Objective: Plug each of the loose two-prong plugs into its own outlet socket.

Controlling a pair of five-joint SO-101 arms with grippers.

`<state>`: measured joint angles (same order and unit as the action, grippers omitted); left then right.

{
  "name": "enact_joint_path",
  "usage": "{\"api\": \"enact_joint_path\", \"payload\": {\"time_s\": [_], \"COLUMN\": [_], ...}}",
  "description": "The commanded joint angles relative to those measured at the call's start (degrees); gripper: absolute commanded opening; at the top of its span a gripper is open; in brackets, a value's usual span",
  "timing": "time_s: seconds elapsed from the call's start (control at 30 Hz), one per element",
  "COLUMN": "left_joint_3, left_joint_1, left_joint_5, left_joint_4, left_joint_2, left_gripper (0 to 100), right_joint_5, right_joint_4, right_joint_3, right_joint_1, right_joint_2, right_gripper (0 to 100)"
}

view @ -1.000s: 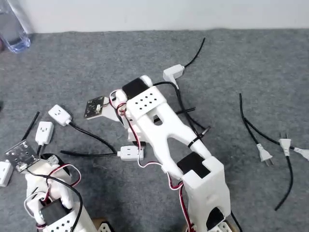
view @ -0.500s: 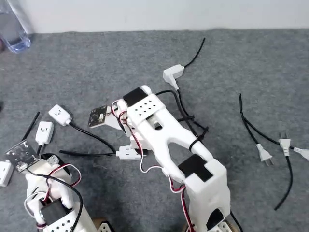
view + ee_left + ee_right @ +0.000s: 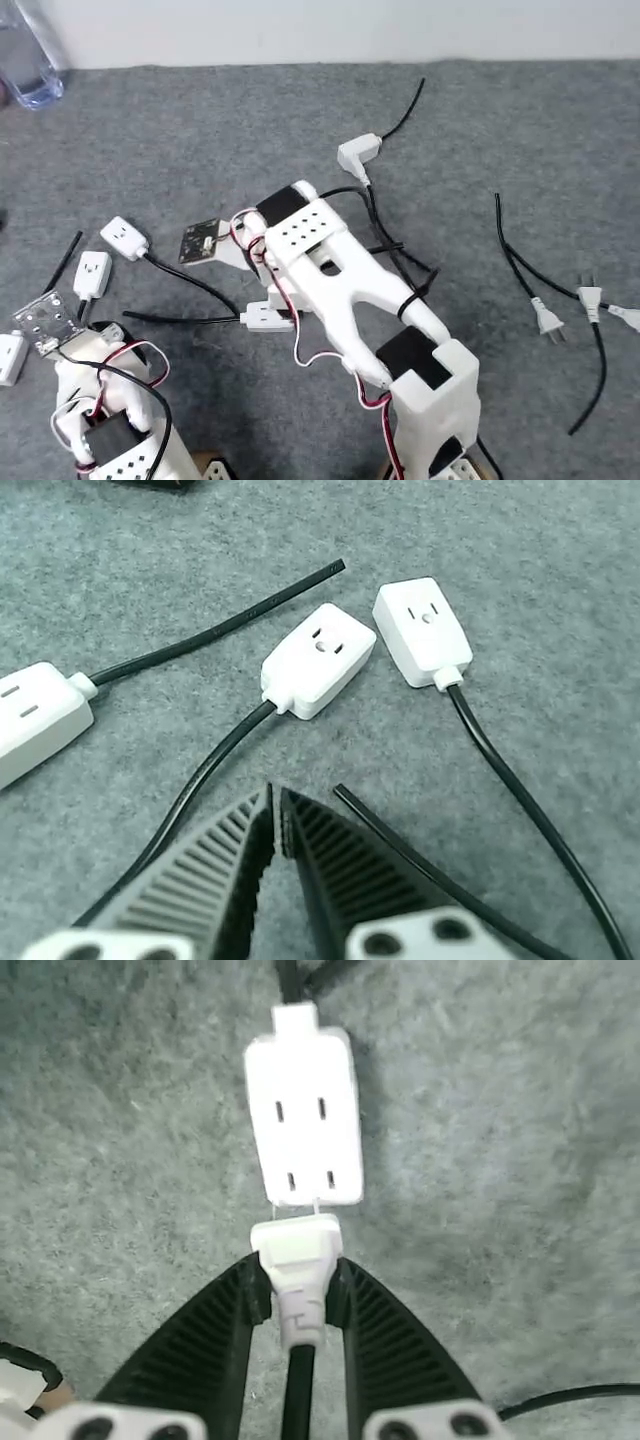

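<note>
Held plug: A white two-prong plug [image 3: 297,1248] was clamped between the black fingers of the right gripper [image 3: 297,1285]. Its prongs met the near end of the outlet block [image 3: 303,1130], and its cord trailed back between the fingers.
Outlet block: The white block, with two pairs of slots, lay flat on the grey carpet [image 3: 500,120]. From above it sat near the table's middle [image 3: 266,317], partly under the right arm [image 3: 340,280].
Change: Over the last second the right arm had drawn back toward its base, while the outlet block kept its place.
Left gripper: The left gripper [image 3: 275,810] was pinched closed and empty, low over the carpet beside a black cord [image 3: 215,755].
Nearby sockets: A single socket [image 3: 318,660] and a second socket [image 3: 422,630] lay just ahead of it.
Loose plugs: A loose plug [image 3: 547,318] and another plug [image 3: 592,297] lay far right, well apart from both arms.
</note>
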<state>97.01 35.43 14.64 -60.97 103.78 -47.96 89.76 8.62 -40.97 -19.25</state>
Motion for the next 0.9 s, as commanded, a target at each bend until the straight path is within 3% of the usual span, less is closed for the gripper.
{"api": "enact_joint_path", "payload": {"time_s": [0.0,0.87], "left_joint_3": [-0.6,-0.6], "left_joint_1": [0.4,0.4], "left_joint_5": [-0.4,-0.5], "left_joint_4": [-0.3,-0.4], "left_joint_2": [0.7,0.7], "left_gripper": [1,1], "right_joint_5": [0.4,-3.3], "right_joint_4": [-1.3,-3.7], "right_joint_3": [2.5,2.5], "right_joint_1": [-0.9,1.1], "right_joint_2": [2.7,-2.1], "right_gripper": [0.9,0.9]}}
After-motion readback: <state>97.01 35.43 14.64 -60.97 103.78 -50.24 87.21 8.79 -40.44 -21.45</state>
